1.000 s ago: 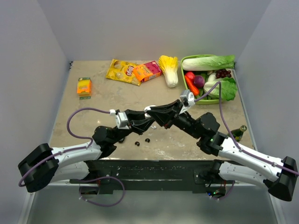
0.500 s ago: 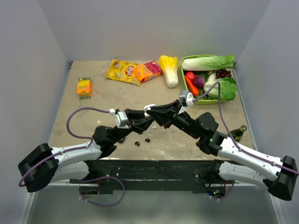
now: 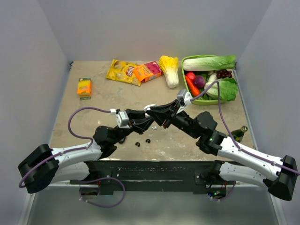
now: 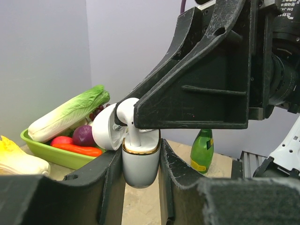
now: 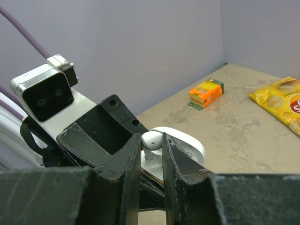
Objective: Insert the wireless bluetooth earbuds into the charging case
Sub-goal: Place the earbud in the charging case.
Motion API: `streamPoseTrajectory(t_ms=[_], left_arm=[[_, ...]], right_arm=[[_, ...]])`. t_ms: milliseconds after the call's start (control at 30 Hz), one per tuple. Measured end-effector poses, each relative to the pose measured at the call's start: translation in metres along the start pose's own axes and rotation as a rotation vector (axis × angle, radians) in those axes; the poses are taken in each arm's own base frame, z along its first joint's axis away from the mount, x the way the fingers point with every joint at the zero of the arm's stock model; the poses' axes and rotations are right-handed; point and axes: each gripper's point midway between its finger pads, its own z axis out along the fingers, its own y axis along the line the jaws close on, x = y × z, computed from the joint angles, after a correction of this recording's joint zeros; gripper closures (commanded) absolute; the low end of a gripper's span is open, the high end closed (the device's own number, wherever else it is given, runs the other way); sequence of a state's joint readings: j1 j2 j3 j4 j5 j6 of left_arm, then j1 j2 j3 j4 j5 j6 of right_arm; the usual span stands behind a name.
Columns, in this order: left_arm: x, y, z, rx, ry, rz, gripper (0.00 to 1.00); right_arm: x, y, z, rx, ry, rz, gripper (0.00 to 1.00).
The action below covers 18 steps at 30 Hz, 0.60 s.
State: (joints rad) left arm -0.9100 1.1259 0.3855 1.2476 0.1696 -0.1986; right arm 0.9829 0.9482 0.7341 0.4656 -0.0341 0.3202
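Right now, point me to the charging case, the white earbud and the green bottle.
white charging case (image 4: 140,166), left wrist view, lower body below the gold rim.
white earbud (image 5: 151,139), right wrist view, rounded head.
green bottle (image 4: 201,151), left wrist view, mid body.

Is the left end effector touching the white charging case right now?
Touching. The left wrist view shows the left end effector clamping both sides of the white charging case, with no gap on either side.

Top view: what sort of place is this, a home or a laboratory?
Likely a robot test cell, not a home: plain grey walls box in one table, a left arm and a right arm are bolted at its near edge, and the vegetables and snack packs look like props.
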Motion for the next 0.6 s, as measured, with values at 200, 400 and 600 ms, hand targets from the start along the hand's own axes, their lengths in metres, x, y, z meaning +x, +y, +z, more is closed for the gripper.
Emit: streamPoseTrajectory(t_ms=[200, 400, 600], left_arm=[[0.0010, 0.0005, -0.0002, -0.003, 0.004, 0.000, 1.00], [0.0021, 0.0008, -0.0003, -0.004, 0.008, 0.000, 1.00], [0.0023, 0.0009, -0.0004, -0.005, 0.009, -0.001, 1.00]], right_arm=[[0.0015, -0.0016, -0.0002, 0.017, 0.011, 0.002, 0.67], [0.0024, -0.0020, -0.0003, 0.021, 0.021, 0.003, 0.63], [0.0024, -0.0018, -0.0007, 0.025, 0.023, 0.003, 0.60]])
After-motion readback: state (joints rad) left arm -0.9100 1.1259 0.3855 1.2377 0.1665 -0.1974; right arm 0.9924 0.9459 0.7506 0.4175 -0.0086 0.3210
